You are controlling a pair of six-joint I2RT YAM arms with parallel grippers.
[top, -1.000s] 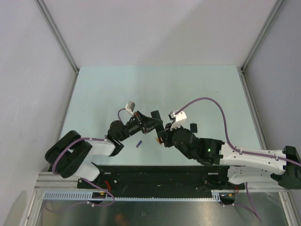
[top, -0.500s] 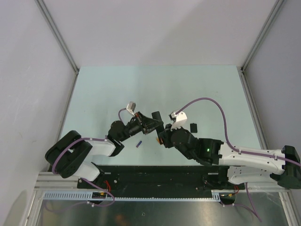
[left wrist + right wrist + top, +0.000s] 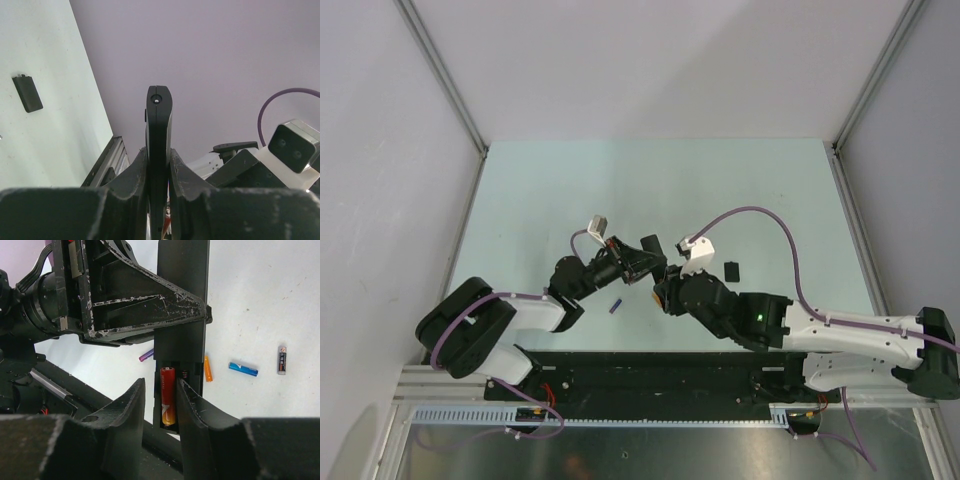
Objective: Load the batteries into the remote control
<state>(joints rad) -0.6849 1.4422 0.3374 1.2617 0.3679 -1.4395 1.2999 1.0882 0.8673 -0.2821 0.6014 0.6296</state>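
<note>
My left gripper is shut on the remote control, a slim black bar held edge-on above the table; in the top view the left gripper holds the remote mid-table. In the right wrist view the remote shows its battery recess with one orange-red battery lying in it. My right gripper straddles that battery, narrowly open, with its left finger apart from it. A second orange battery lies on the table beside the remote. In the top view my right gripper is just right of the remote.
A blue cylinder, a dark grey one and a purple one lie on the table near the remote. A black battery cover lies to the right, also in the left wrist view. The black base rail runs along the near edge.
My right gripper has opened slightly. The left gripper has kept the remote nearly still.
</note>
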